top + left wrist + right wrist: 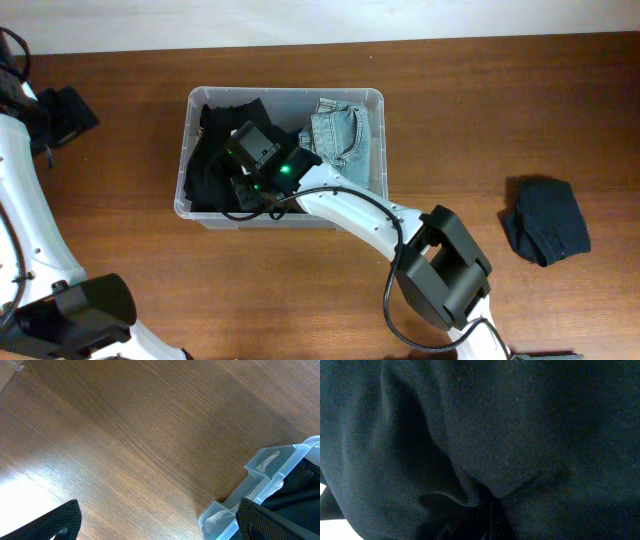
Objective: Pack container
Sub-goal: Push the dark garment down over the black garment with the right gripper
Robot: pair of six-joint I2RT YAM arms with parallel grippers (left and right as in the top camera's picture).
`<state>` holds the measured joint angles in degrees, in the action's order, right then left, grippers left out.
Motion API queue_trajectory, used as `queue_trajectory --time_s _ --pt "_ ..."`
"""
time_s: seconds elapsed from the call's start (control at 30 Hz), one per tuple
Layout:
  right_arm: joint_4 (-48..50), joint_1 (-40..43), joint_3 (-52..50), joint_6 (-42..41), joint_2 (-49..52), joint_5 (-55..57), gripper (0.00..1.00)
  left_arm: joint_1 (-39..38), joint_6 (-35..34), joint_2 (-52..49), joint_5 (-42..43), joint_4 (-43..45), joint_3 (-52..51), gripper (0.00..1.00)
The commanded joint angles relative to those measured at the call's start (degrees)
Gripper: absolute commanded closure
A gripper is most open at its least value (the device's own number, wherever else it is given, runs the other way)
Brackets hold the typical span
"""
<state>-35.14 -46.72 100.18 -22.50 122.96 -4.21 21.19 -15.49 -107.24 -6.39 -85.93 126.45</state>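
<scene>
clothes (338, 135) fill container (290, 91), right arm (350, 212) overhead

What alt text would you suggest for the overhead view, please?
A clear plastic container sits on a wooden table, holding black clothes and pale blue jeans, with the right arm reaching in over the black clothes. A folded dark garment lies on the table, farther right in the picture.
</scene>
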Motion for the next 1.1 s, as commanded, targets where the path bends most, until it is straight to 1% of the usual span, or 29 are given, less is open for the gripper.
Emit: queue_trajectory --time_s 0.0,0.23,0.37,0.57,0.7,1.07 --pt "-1.4 1.9 1.8 0.0 -3.6 4.1 0.96 0.1 -0.5 1.4 0.0 0.1 0.6 0.01" --pt "-3.0 3.3 6.4 0.0 -10.0 4.9 0.94 0.1 -0.5 1.4 0.0 0.1 0.6 0.01" --pt "-0.6 4.1 6.8 0.0 -10.1 5.0 0.89 0.1 -0.5 1.4 0.0 0.1 0.6 0.01" --pt "3.2 4.4 6.8 0.0 -6.6 4.9 0.89 0.1 -0.5 1.4 0.0 0.1 0.6 0.01" --pt "4.3 4.4 6.8 -0.5 -3.5 4.6 0.96 0.1 -0.5 1.4 0.0 0.1 0.6 0.01" --pt "4.4 5.0 6.8 -0.4 5.0 4.0 0.96 0.1 -0.5 1.4 0.0 0.1 0.6 0.01"
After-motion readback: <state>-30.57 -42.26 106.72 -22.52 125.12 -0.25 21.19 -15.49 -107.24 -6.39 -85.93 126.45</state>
